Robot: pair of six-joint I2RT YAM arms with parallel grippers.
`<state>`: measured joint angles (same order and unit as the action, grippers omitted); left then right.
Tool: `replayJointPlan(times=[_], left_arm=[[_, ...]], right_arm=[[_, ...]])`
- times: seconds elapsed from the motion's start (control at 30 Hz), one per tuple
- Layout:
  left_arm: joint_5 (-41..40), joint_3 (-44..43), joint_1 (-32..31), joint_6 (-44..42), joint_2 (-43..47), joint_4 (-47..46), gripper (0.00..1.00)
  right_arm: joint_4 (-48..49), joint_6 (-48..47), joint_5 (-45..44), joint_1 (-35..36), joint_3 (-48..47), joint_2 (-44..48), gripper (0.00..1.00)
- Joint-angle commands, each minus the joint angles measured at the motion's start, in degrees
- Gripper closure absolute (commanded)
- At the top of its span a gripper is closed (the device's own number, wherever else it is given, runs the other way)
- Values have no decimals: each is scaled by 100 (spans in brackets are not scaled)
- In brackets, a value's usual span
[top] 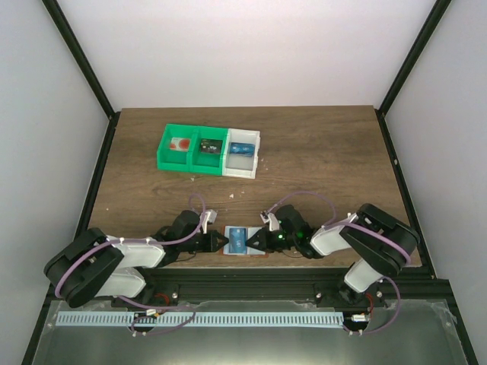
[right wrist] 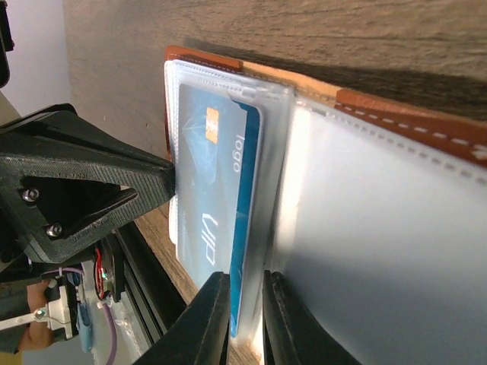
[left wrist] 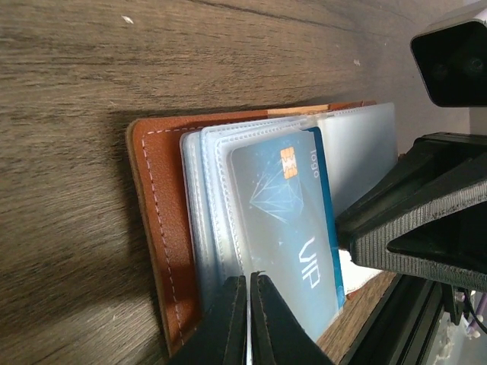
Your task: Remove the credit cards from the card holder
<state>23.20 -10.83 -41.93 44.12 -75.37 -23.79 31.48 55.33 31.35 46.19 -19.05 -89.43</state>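
Clamp right gripper [right wrist: 243, 283] on stiff, slick credit card's [right wrist: 214, 190] thin edge and, with left gripper [left wrist: 248, 285] pinching floppy card holder [left wrist: 156, 228], pull straight.

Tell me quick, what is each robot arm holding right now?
Left end effector: closed, pinching the edge of the card holder.
Right end effector: part open, not yet pinching the blue credit card.

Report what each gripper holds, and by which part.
Left gripper: the card holder, pinched at the edge of a clear sleeve. Right gripper: nothing yet; it is part open at the blue credit card's long edge.
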Motion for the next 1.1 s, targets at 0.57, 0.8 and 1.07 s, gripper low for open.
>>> replayJointPlan(times=[0.57,0.8,1.07], left_arm=[[-188,153,13,154,-283,213,97],[-302,100,16,123,-363,358,98],[-354,81,18,106,-403,402,98]], right_arm=[[320,-105,167,-113,22,-217,100],[492,-116,228,-214,290,6,100],[290,-130,96,-257,354,183,100]])
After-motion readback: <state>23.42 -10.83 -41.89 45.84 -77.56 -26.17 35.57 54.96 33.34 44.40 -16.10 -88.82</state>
